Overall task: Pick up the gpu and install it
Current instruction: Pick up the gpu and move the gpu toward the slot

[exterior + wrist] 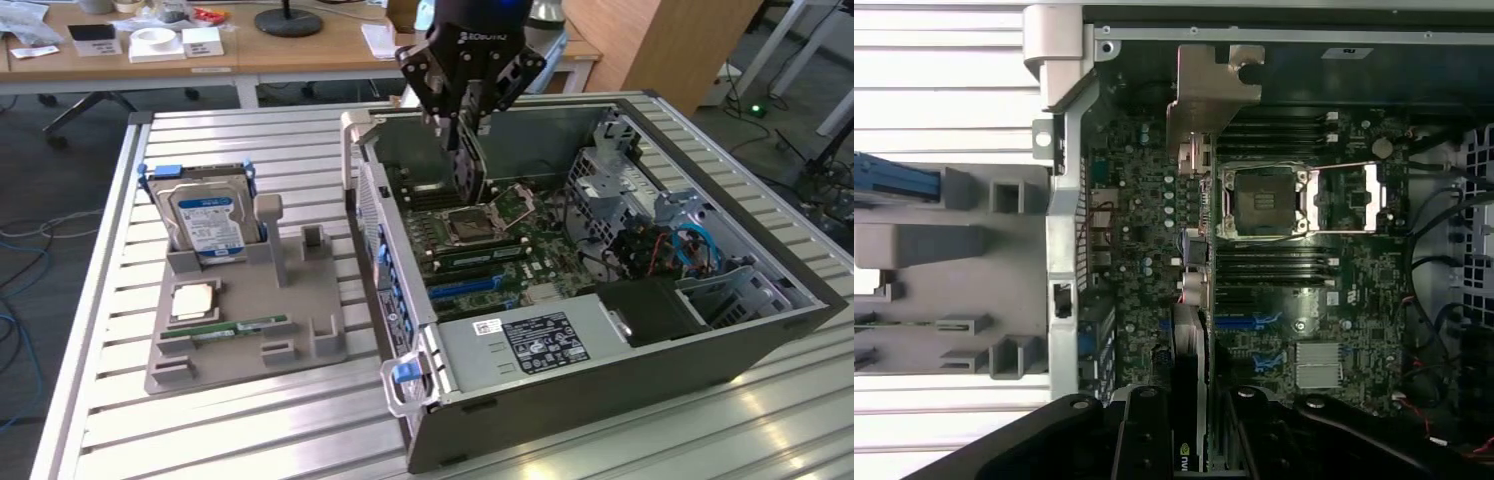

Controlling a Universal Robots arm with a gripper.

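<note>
holder (227,360): near the bench edge on the exterior view's left, hard drive (207,222) upright in it | gripper (467,150): clamped on gpu (1192,360) | gpu: held on edge at about the open case's rim, high over the motherboard (534,265); touching nothing yet
</note>
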